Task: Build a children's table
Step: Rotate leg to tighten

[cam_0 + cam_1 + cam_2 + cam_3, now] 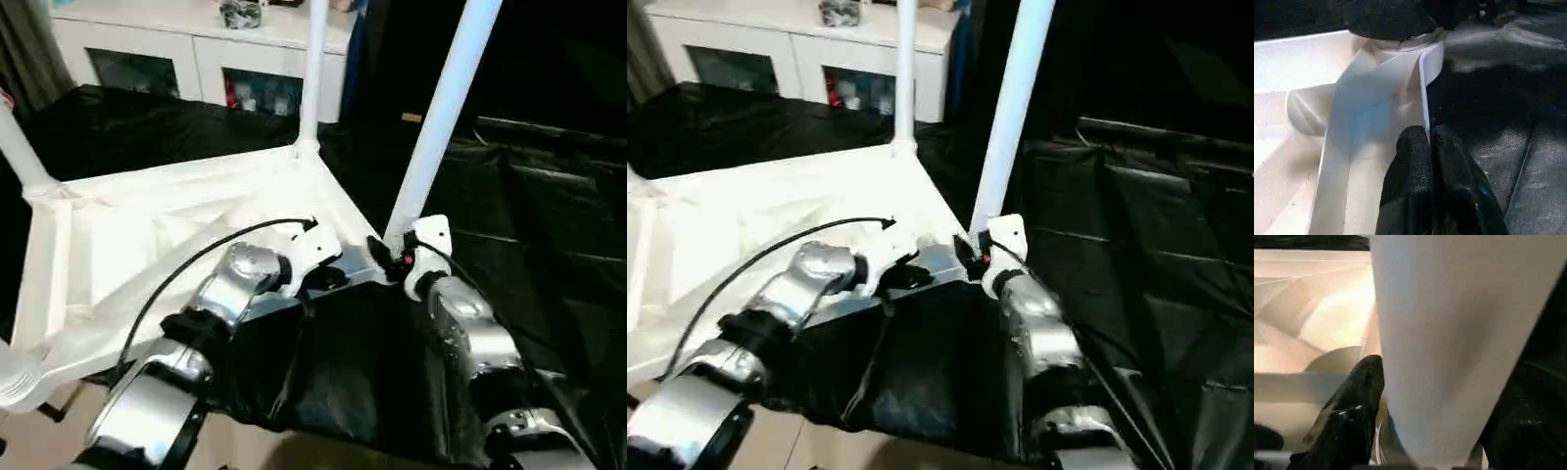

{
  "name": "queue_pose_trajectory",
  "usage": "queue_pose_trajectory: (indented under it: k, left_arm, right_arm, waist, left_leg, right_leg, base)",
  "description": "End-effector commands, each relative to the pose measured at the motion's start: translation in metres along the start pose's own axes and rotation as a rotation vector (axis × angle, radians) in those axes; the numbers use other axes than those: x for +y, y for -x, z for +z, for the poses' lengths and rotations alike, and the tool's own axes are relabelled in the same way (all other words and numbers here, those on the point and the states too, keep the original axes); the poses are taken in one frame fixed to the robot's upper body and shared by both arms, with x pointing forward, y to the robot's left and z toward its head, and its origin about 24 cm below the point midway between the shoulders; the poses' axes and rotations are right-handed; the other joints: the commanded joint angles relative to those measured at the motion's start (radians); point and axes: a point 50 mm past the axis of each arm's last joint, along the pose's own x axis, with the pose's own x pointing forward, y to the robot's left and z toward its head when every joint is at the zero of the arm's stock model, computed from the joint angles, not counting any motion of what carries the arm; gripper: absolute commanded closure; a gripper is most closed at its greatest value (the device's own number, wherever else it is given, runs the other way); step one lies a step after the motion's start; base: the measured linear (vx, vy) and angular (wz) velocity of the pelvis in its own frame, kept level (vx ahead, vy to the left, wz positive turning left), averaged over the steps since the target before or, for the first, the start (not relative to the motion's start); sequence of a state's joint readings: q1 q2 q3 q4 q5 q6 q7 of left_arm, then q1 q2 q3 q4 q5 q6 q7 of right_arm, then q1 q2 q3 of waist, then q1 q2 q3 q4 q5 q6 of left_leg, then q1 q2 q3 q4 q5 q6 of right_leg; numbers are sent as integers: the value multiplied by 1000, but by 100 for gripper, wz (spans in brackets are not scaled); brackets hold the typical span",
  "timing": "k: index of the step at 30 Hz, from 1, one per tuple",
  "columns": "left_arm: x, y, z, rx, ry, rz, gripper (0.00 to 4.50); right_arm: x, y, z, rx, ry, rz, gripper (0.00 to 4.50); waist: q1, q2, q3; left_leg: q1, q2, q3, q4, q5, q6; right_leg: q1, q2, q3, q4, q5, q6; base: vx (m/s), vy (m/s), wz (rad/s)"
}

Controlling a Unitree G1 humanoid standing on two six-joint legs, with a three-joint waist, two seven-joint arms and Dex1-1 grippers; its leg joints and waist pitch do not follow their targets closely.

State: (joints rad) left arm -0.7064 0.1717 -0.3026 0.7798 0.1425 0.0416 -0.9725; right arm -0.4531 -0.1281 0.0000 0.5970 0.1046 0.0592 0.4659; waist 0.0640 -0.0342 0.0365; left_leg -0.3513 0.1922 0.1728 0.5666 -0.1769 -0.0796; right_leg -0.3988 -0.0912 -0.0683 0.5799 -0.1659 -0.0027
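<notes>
Head views: the children's table (pixel 186 220) lies upside down on a black sheet (pixel 529 196), its ribbed hollow underside facing up. It is all white plastic. Legs stand in its corner sockets: one at the far corner (pixel 312 69), one at the near right corner (pixel 441 117), and one at the left corner (pixel 20 152), cut off by the picture edge. A fourth white round part shows at the bottom left corner (pixel 15 377). The top's near edge lies mostly back from the sheet's front edge. To the right of the top the sheet is bare and open. Behind stands a white cabinet (pixel 196 44) with glass doors, well apart from the far leg.

Left wrist view: the left gripper (pixel 1429 142) has its fingers (pixel 1410 171) closed together, their tips touching the thin side wall of the top, beside the corner socket.

Right wrist view: the right gripper (pixel 1425 396) sits at the base of the near right leg, the leg standing between its fingers. One finger (pixel 1359 396) lies beside the leg; whether it presses on it I cannot tell.
</notes>
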Motion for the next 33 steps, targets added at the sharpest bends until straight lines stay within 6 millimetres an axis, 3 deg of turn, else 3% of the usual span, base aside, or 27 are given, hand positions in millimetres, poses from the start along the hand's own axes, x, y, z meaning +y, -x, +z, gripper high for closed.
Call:
queue_pose_trajectory:
  k: [1, 3, 4, 5, 8, 12, 13, 16, 21, 24, 30, 33]
  left_arm:
    - [-15, -2, 0, -17, -64, -150, 450]
    - [-15, 7, -4, -20, -78, -191, 450]
    - [-15, 9, -6, -22, -83, -205, 450]
    - [-15, 12, -7, -21, -82, -218, 450]
    - [-15, 24, -13, -9, -80, -269, 450]
    - [-14, 33, -16, -5, -87, -302, 450]
    - [-12, 36, -18, 2, -95, -307, 450]
    - [-10, 44, -20, 17, -106, -326, 450]
    - [-5, 52, -19, 28, -111, -338, 450]
    - [-2, 54, -19, 34, -111, -333, 450]
    - [-1, 53, -20, 25, -95, -317, 450]
    - [-1, 49, -19, 21, -77, -298, 450]
  right_arm:
    - [20, 3, -4, 36, 52, 252, 139]
    - [15, 14, -3, 45, 93, 350, 139]
    - [14, 17, -2, 49, 104, 378, 139]
    - [13, 20, -2, 55, 113, 412, 139]
    - [8, 36, -1, 93, 162, 564, 139]
    - [7, 47, 1, 127, 171, 685, 139]
    - [8, 51, 2, 146, 177, 735, 167]
    - [9, 58, 2, 190, 196, 836, 193]
    - [14, 64, -1, 236, 236, 921, 225]
    - [16, 64, -2, 236, 230, 924, 248]
    - [20, 63, -6, 230, 210, 920, 255]
    - [22, 62, -8, 211, 182, 895, 255]
  waist:
    - [11, 2, -52]
    - [15, 3, -54]
    - [18, -1, -57]
    - [25, 1, -58]
    - [32, 1, -57]
    - [43, 2, -48]
    - [43, 1, -48]
    - [53, -1, -46]
    - [59, -6, -46]
    - [59, -2, -48]
    - [59, -3, -49]
    - [60, 0, -46]
  left_leg:
    - [-3, 36, -9, -75, -308, 51]
    - [0, 36, -2, -69, -250, 72]
    - [-6, 35, 0, -66, -210, 89]
    - [-4, 35, 1, -63, -171, 103]
    - [-1, 39, 3, -61, -151, 105]
    - [2, 45, 6, -66, -219, 85]
    - [3, 45, 6, -67, -231, 80]
    - [7, 47, 6, -69, -267, 52]
    - [5, 46, 5, -69, -256, 39]
    - [4, 45, 4, -69, -247, 37]
    - [3, 44, 5, -67, -245, 36]
    - [4, 43, 4, -69, -269, 29]
  right_leg:
    - [46, -56, 40, -69, -259, -186]
    - [44, -55, 43, -59, -165, -217]
    - [52, -54, 42, -52, -114, -230]
    - [53, -54, 41, -47, -67, -241]
    - [55, -51, 40, -39, -36, -262]
    - [51, -51, 38, -50, -152, -246]
    - [50, -52, 38, -53, -180, -241]
    - [43, -55, 41, -60, -277, -208]
    - [41, -56, 42, -58, -287, -192]
    - [42, -55, 41, -55, -260, -196]
    - [43, -54, 41, -54, -247, -202]
    - [42, -55, 41, -60, -297, -190]
  base:
    - [56, -22, 4]
    - [62, -31, 5]
    - [51, -31, 1]
    - [0, 0, 0]
    - [0, 0, 0]
    - [0, 0, 0]
    - [0, 0, 0]
    - [0, 0, 0]
    - [0, 0, 0]
    - [0, 0, 0]
    - [0, 0, 0]
    - [0, 0, 0]
